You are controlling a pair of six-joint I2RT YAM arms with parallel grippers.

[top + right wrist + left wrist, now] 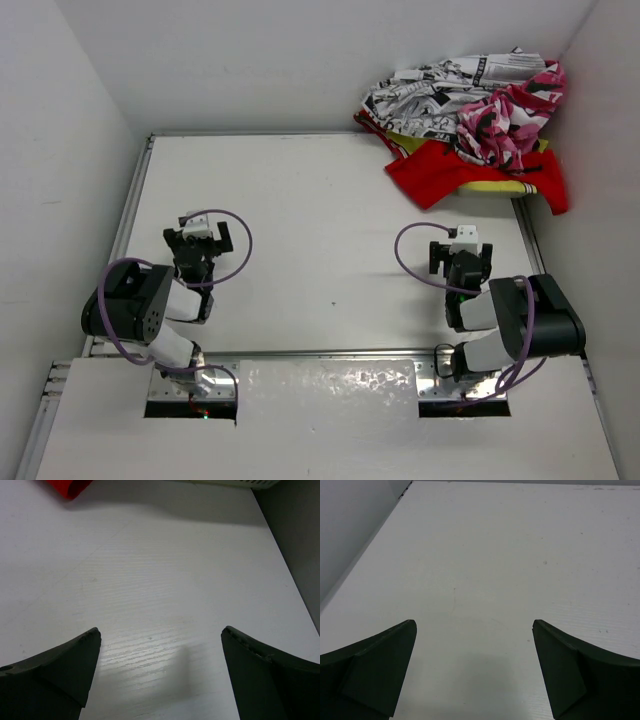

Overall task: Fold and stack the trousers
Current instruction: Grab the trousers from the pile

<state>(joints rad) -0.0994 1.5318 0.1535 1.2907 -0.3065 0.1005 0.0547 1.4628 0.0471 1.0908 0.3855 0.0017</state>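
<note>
Seen from above, the two arm bases sit at 6 o'clock on the near edge of the white counter. The left hand rests low over the counter at about 9 o'clock from its middle, and the right hand at about 3 o'clock. They are well apart from each other.

In the left wrist view the left hand's dark fingers stand wide apart, with only bare white surface between them. The right wrist view shows the same for the right hand: its fingers are spread wide and grip nothing.

Farther back, in the far right corner at about 1 o'clock, lies a heap of clothes. The trousers are crumpled on top of the heap at its right side, unfolded and close to the right wall. A black-and-white printed cloth lies just to their left, touching them. A plain red cloth spreads beneath both, towards the counter's middle, with a strip of yellow cloth showing at its near edge. The left hand is well apart from the heap; the right hand is close in front of it.
</note>
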